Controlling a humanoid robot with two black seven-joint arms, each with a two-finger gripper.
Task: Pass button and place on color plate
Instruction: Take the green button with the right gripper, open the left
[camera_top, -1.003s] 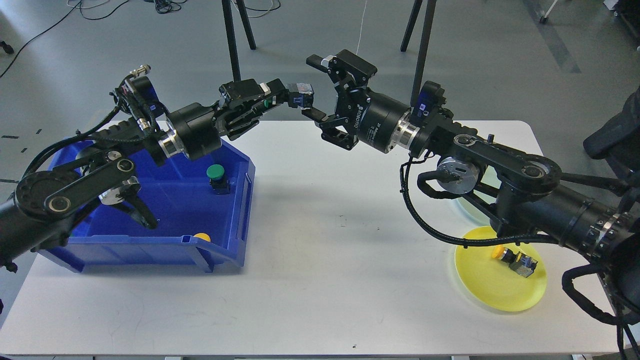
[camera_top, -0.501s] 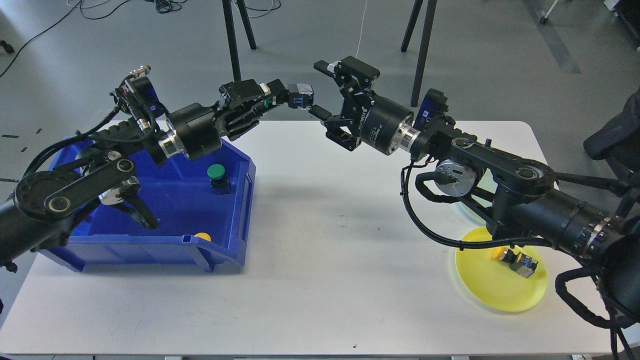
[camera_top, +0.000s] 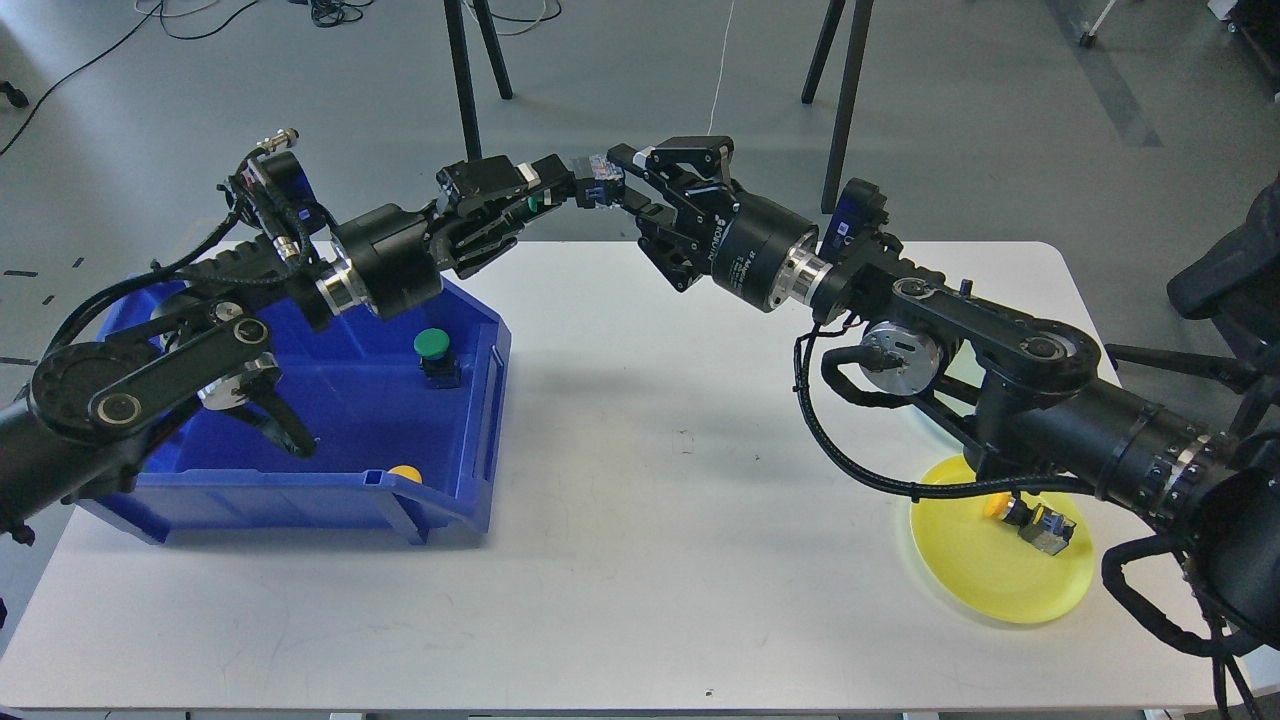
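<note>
My left gripper (camera_top: 558, 190) is shut on a green-capped button (camera_top: 597, 188) and holds it in the air above the table's far edge, its blue-grey body pointing right. My right gripper (camera_top: 632, 183) is open, with its fingers above and below the body end of that button, close to it. I cannot tell whether they touch it. A yellow plate (camera_top: 985, 585) lies at the front right of the table with a yellow button (camera_top: 1030, 522) on it. A pale green plate (camera_top: 955, 372) is mostly hidden behind my right arm.
A blue bin (camera_top: 478, 420) stands at the left and holds a second green button (camera_top: 432, 350) and a yellow button (camera_top: 405, 473) at its front lip. My left arm reaches across the bin. Tripod legs (camera_top: 470, 60) stand beyond the table.
My right gripper has shifted only slightly at the held button, and its fingers now stand on either side of the button's body. My left gripper has stayed nearly still.
</note>
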